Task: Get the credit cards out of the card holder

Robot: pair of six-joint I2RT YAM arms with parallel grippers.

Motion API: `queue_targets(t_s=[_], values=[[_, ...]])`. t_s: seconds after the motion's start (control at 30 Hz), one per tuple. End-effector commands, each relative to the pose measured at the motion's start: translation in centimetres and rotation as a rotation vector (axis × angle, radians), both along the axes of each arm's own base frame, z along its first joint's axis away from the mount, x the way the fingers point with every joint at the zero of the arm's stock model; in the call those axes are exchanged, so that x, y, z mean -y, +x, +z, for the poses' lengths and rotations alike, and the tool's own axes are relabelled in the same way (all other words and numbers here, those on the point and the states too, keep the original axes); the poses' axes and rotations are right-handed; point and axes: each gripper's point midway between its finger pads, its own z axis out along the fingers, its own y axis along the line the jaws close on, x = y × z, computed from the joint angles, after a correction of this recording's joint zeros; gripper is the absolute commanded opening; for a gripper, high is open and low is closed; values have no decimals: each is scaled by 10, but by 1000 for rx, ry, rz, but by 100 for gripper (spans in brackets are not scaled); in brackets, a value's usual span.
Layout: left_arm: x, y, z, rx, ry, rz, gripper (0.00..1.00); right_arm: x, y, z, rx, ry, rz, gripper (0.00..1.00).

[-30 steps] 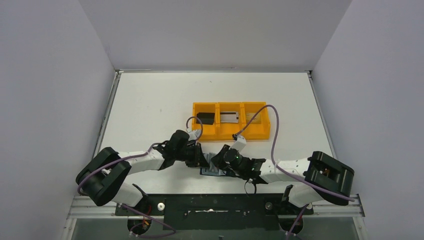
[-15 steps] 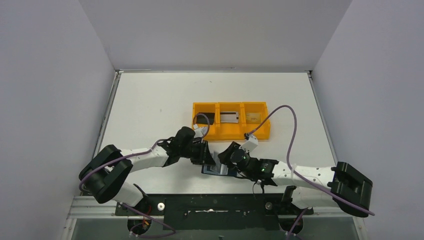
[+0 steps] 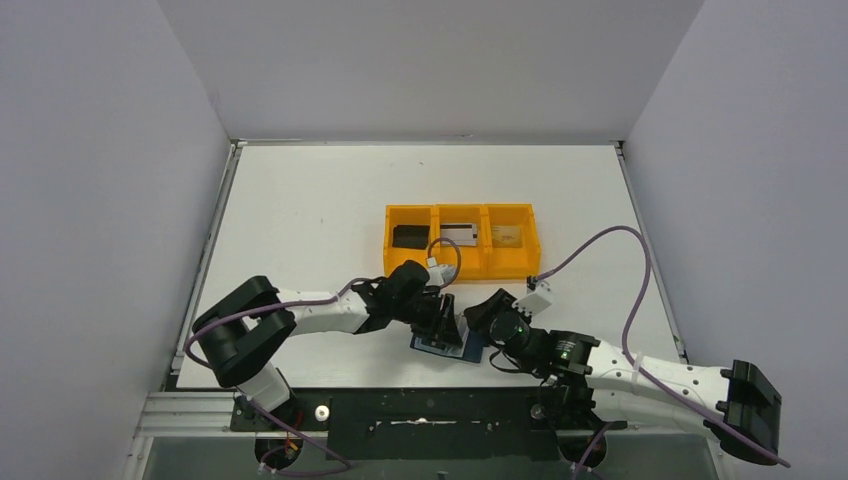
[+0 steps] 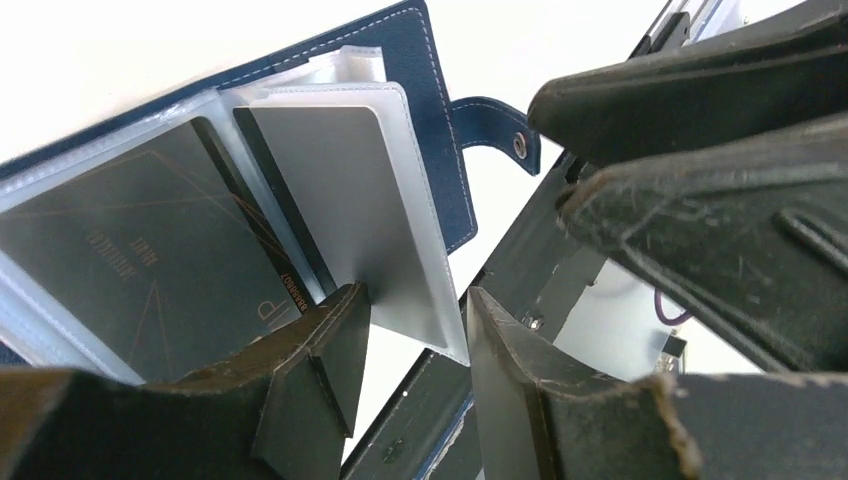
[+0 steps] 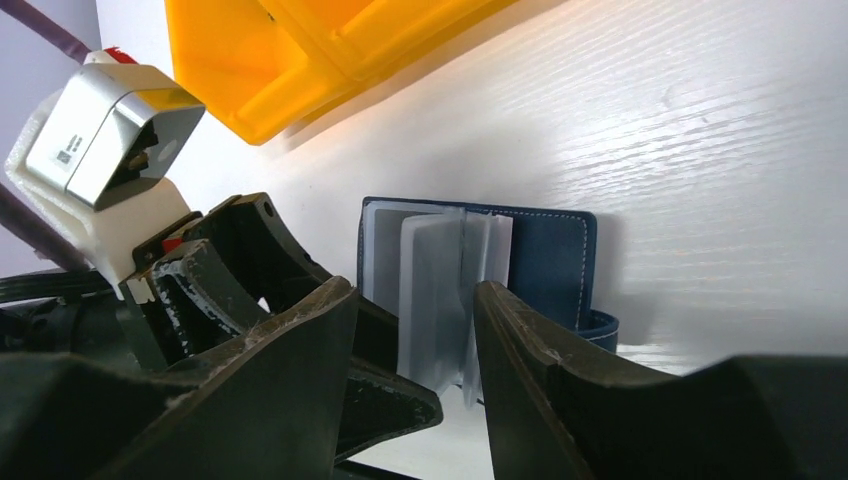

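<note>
card holder (image 4: 440, 130) | left part cut off | dark card (image 4: 150, 270) lettering unreadable

An orange three-compartment tray (image 3: 500, 266) sits near the middle of the white table (image 3: 300, 200).

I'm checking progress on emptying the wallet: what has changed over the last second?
Both arms swung right. The left gripper reached further across over the wallet, and the right gripper shifted right as its elbow swung outward. The wallet slid slightly right. Both grippers now stand open around its clear sleeves. The orange tray and its black card, silver card and gold card stayed put.
</note>
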Motion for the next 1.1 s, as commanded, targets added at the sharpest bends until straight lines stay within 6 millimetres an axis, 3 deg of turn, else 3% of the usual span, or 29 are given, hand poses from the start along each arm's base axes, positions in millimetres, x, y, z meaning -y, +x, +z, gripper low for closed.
queue_targets(t_s=[0.0,0.2,0.4,0.5,0.6,0.73,0.93,1.07], values=[[10,14,19,86,-33,27,42,18,2,2,33,-1,-67,47],[10,15,37,126,-47,-16,53,16,2,6,47,41,-61,44],[36,-13,42,52,-147,-133,54,22,2,2,28,22,-98,44],[39,-15,38,39,-141,-144,54,25,1,2,20,17,-113,44],[26,-1,29,93,-45,-65,52,25,0,3,19,22,-108,41],[3,22,48,179,-42,78,50,15,0,13,49,32,-45,33],[-41,52,54,235,21,274,49,-14,-1,28,75,32,74,23],[-58,61,62,253,7,339,49,-28,-5,16,30,-7,124,21]])
